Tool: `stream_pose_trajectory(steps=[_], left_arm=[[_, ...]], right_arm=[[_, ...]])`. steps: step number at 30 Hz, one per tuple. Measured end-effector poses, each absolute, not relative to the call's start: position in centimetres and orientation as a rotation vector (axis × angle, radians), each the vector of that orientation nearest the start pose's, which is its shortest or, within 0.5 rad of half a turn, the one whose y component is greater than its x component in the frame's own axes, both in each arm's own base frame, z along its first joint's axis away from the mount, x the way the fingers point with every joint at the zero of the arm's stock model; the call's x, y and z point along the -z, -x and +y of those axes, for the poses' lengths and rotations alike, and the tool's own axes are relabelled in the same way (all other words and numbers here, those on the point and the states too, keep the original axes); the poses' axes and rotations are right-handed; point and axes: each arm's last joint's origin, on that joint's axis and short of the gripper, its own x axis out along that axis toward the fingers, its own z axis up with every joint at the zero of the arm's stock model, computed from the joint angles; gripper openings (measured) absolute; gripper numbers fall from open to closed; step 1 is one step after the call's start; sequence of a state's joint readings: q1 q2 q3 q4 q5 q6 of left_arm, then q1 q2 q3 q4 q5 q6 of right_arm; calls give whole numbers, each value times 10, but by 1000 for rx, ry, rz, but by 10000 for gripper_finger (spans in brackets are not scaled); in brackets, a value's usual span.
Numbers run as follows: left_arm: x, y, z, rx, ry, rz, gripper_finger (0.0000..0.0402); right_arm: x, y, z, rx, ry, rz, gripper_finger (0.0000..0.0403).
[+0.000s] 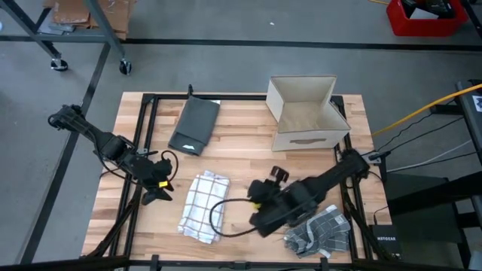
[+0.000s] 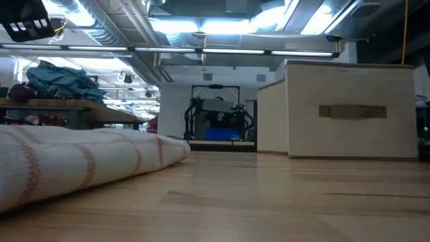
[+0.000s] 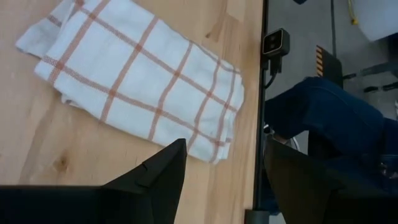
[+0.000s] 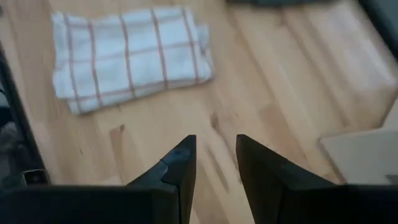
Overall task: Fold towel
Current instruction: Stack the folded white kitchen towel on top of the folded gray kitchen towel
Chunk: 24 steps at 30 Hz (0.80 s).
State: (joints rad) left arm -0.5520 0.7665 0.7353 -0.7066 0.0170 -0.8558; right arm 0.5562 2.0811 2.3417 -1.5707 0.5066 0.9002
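On the table: pretty much everything sits on a light wooden top [image 1: 241, 150] with a black frame round it.
Towel: the white towel with the thin red-orange check [image 1: 203, 205] is lying folded into a chunky rectangle near the front edge, left of the middle. Flat on the wood, nothing gripping it. In the low view it's the big pale roll on the left [image 2: 80, 161].
Left gripper: [image 1: 157, 194] hanging just off the towel's left side, near the table's left rail. Fingers about half open with nothing between them; in its own wrist view the two dark fingers [image 3: 155, 177] frame the towel's corner [image 3: 137, 81] and the table edge.
Right gripper: [image 1: 263, 218] sits just right of the towel, between it and the grey cloth. Fingers parted a bit, not clenched on anything, just bare wood in the gap in its wrist view [image 4: 214, 168], towel farther out [image 4: 130, 56].
Grey checked cloth: [image 1: 320, 229] a rumpled one at the front right corner, partly under the right arm.
Dark cloth: [image 1: 194, 126] a folded dark grey piece toward the back left.
Box: [image 1: 305, 113] open beige fabric box at the back right, handle slot facing front [image 2: 349, 111].
Beyond the table: someone's blue sleeve or leg [image 3: 323, 118] shows past the edge in the left wrist view, can't tell which.
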Motion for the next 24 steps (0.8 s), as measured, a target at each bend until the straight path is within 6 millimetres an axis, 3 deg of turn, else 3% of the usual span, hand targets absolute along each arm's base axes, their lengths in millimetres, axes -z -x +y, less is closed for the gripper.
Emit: stream_pose_trajectory(steps=[9,15,19,24], left_arm=[[-274,-127,-77,160,588,870,208],[-274,-128,-75,115,547,830,208],[-274,-128,-75,124,525,827,208],[-275,-129,-76,141,503,812,208]], right_arm=[[-450,-283,152,457,31,718,117],[-487,-239,122,507,98,579,117],[-484,-214,106,529,89,578,117],[-441,-181,84,666,-23,578,117]])
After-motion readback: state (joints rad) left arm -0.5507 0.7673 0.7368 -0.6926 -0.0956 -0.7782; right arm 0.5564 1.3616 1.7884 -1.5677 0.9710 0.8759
